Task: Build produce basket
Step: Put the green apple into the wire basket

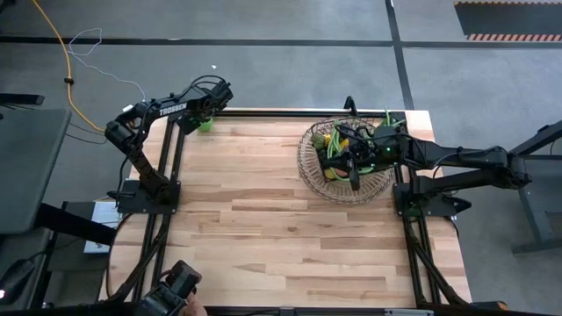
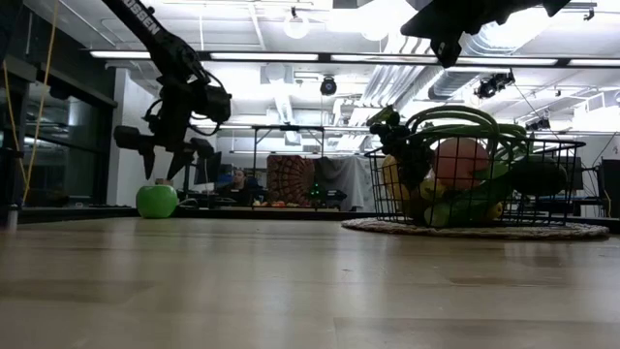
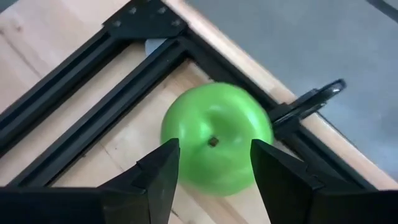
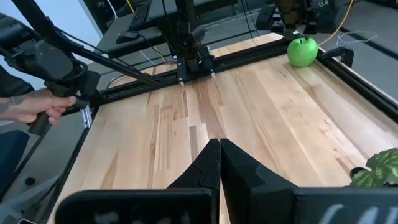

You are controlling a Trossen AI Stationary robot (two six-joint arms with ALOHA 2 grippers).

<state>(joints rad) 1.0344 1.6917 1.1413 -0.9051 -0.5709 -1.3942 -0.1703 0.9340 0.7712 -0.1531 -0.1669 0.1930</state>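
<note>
A green apple rests on its underside in the table's far left corner, beside the black frame rails. My left gripper hovers open above it, pointing down, one finger on each side and clear of it. The wire basket stands at the far right on a round woven mat. It holds a pink peach, long green beans, yellow fruit and a dark avocado. My right gripper is shut and empty above the basket.
Black frame rails run along the table's left and far edges, close to the apple. A metal clip sticks out past the far edge. A person's hand grips a control handle beyond the near left corner. Bare wood spans the middle.
</note>
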